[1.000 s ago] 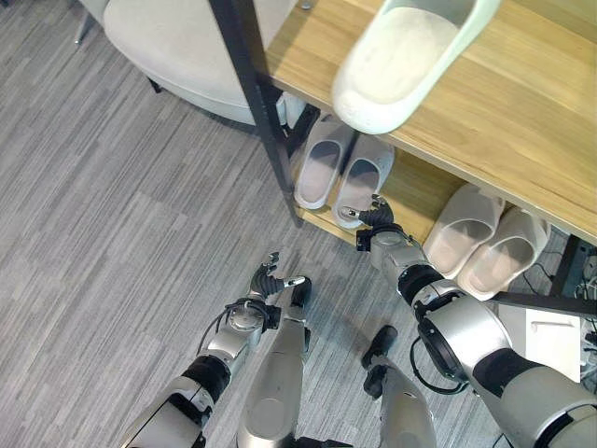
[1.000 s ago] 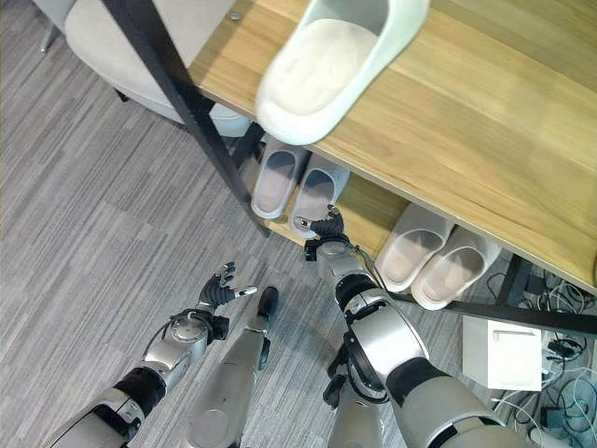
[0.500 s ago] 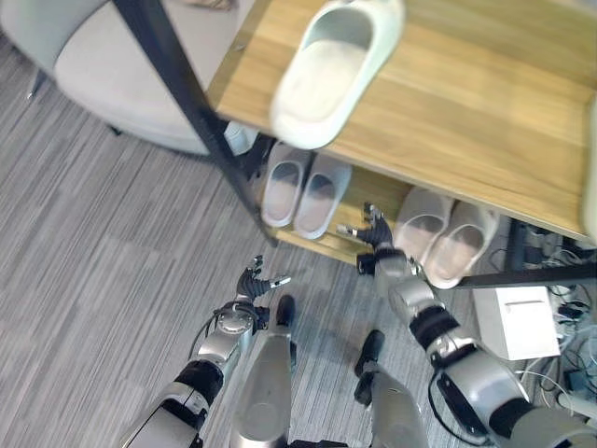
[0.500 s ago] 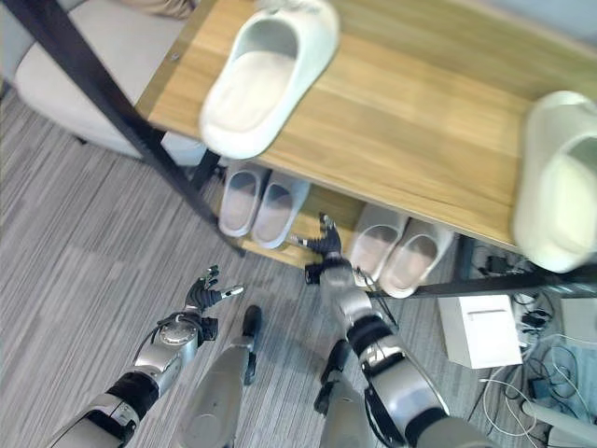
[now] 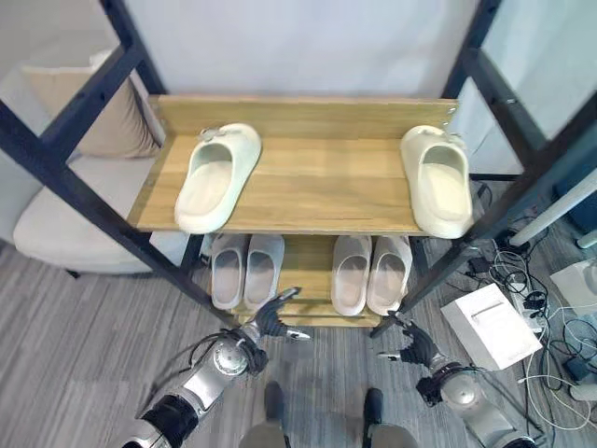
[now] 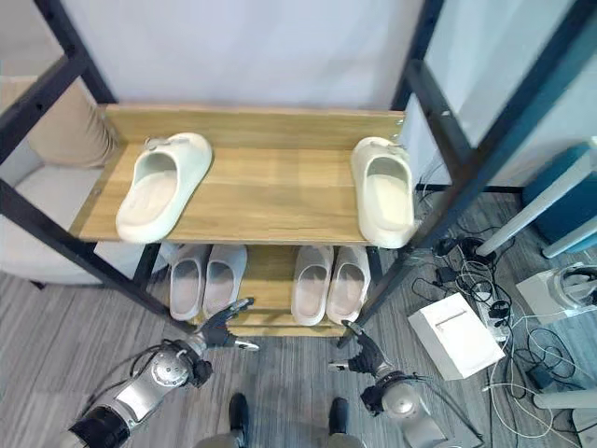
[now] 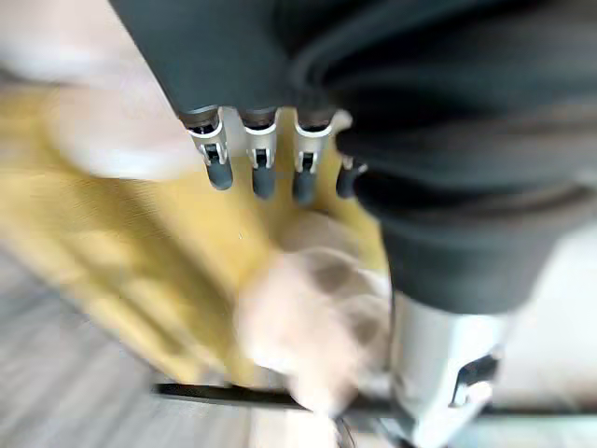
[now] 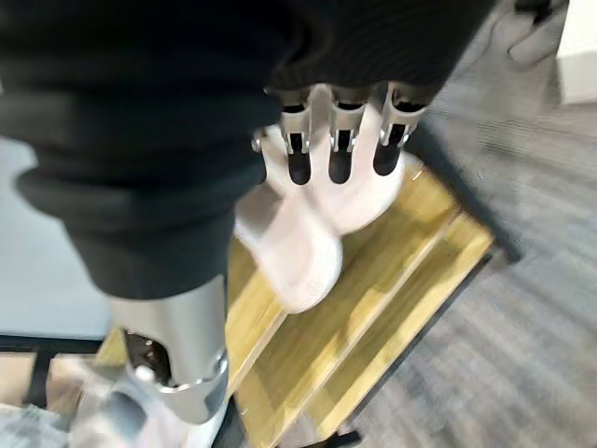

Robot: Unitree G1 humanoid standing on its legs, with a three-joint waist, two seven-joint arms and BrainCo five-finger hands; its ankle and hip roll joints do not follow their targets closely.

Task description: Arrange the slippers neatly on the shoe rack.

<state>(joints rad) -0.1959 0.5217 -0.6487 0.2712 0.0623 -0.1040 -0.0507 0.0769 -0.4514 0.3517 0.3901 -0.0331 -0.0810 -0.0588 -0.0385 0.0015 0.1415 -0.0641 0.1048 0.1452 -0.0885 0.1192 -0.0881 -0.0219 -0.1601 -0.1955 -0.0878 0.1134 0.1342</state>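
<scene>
Both your left hand (image 5: 270, 322) and right hand (image 5: 417, 348) hang open and empty before the rack (image 5: 308, 187). Two slippers (image 5: 216, 175) sit well apart on top; bring them together next.

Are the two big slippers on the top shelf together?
No, apart: left slipper and right slipper lie at opposite ends of the top shelf.

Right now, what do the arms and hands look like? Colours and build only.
Both arms are silver-grey, with dark bands at the joints. The left hand and right hand have slim silver fingers with dark tips and a separate thumb. A dark ribbed cover wraps each hand's back and wrist.
</scene>
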